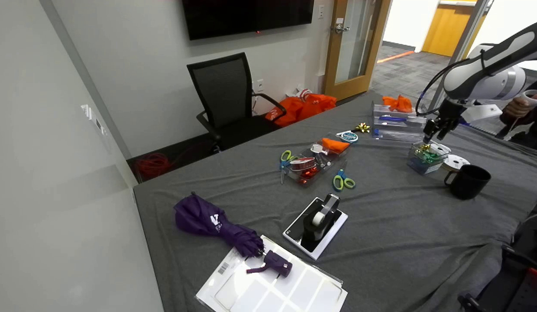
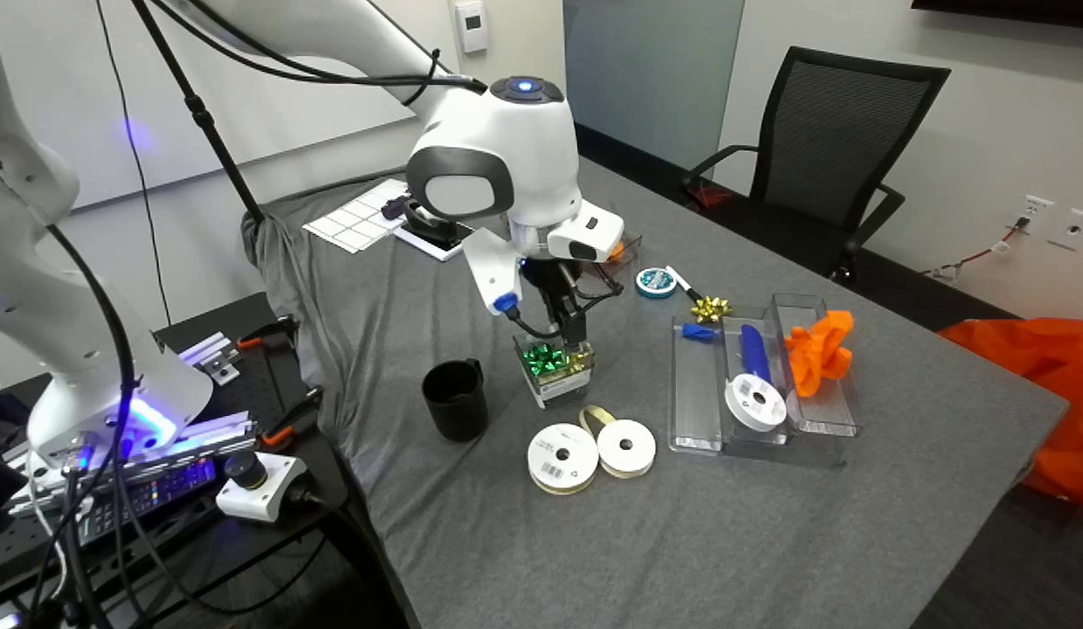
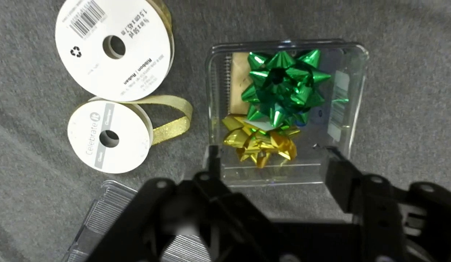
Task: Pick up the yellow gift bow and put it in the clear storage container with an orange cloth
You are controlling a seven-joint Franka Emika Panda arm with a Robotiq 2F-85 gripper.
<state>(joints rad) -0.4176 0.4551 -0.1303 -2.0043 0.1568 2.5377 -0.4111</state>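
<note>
A yellow-gold gift bow [image 3: 261,143] lies beside a green bow [image 3: 283,85] in a small clear box [image 3: 287,44]. My gripper [image 3: 272,150] is open and empty over the box, its fingers on either side of the yellow bow. In both exterior views the gripper [image 1: 433,137] [image 2: 576,336] is at the top of this box [image 2: 566,386]. Another gold bow [image 2: 710,308] [image 1: 362,127] lies on the table. A clear divided container [image 2: 696,411] [image 1: 396,133] holds an orange cloth [image 2: 819,351] [image 1: 397,104]. Another clear container [image 1: 333,159] also holds orange cloth [image 1: 335,145].
Two white ribbon spools [image 2: 562,458] [image 2: 627,447] stand close to the small box. A black mug [image 2: 455,400] [image 1: 469,182] is on its other side. Scissors [image 1: 343,180], a tape dispenser [image 1: 321,217] and a purple umbrella [image 1: 216,225] lie farther along the table.
</note>
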